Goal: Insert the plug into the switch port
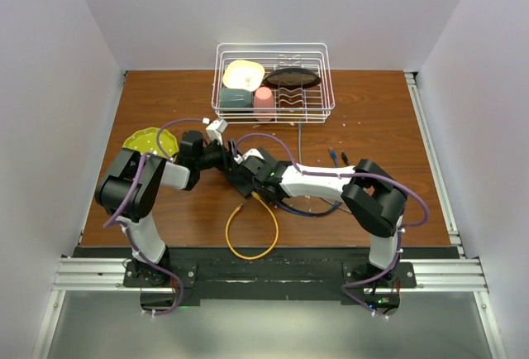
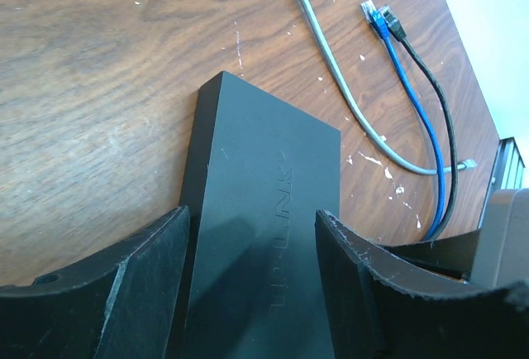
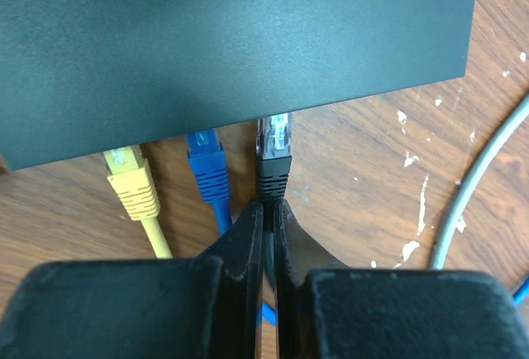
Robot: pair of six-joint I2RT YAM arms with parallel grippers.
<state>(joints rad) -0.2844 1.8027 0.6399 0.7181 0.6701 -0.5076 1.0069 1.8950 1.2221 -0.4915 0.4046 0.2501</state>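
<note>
The flat dark grey switch box point(image 2: 264, 185) lies on the wooden table. My left gripper point(image 2: 252, 218) is part open over it. In the right wrist view the box's point(image 3: 231, 36) near edge holds a yellow plug point(image 3: 128, 179) and a blue plug point(image 3: 207, 165). My right gripper point(image 3: 268, 206) is shut on the black cable just behind the black plug point(image 3: 274, 156). The plug's clear tip sits at the box's edge, right of the blue plug. The ports themselves are hidden under the edge. From above, both grippers point(image 1: 225, 159) point(image 1: 258, 175) meet at the box point(image 1: 244, 179).
A yellow cable point(image 1: 252, 231) loops toward the near edge. Loose grey point(image 2: 347, 102), blue point(image 2: 413, 102) and black point(image 2: 438, 111) cables lie right of the box. A white wire dish rack point(image 1: 273, 82) stands at the back. A yellow-green plate point(image 1: 149, 141) lies at the left.
</note>
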